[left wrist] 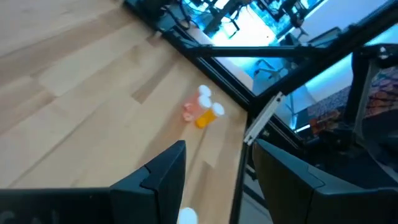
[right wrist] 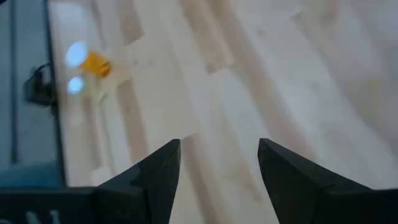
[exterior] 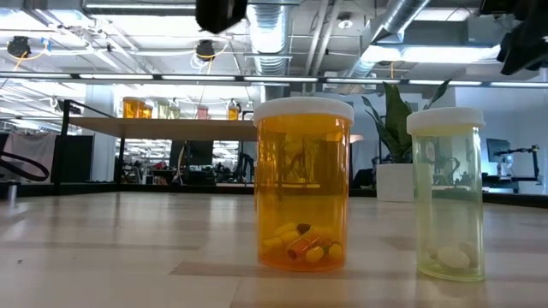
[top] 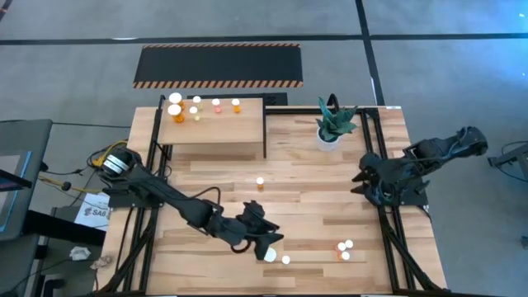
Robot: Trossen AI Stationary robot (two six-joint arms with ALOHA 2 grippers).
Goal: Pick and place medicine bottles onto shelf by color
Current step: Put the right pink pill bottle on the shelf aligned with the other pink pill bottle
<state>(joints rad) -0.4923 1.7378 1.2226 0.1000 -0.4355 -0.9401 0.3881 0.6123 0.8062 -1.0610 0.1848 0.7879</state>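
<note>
Left gripper (top: pixel 268 239) jaws apart, empty, white-capped bottle (top: pixel 271 255) just beside, right gripper (top: pixel 365 183) parted, empty

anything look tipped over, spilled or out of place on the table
Nothing stands out. The bottles on the shelf stand in a row at its far edge, and the loose ones on the table all show caps up: one mid-table, two by the left gripper, three near the front right. No spill visible.
</note>
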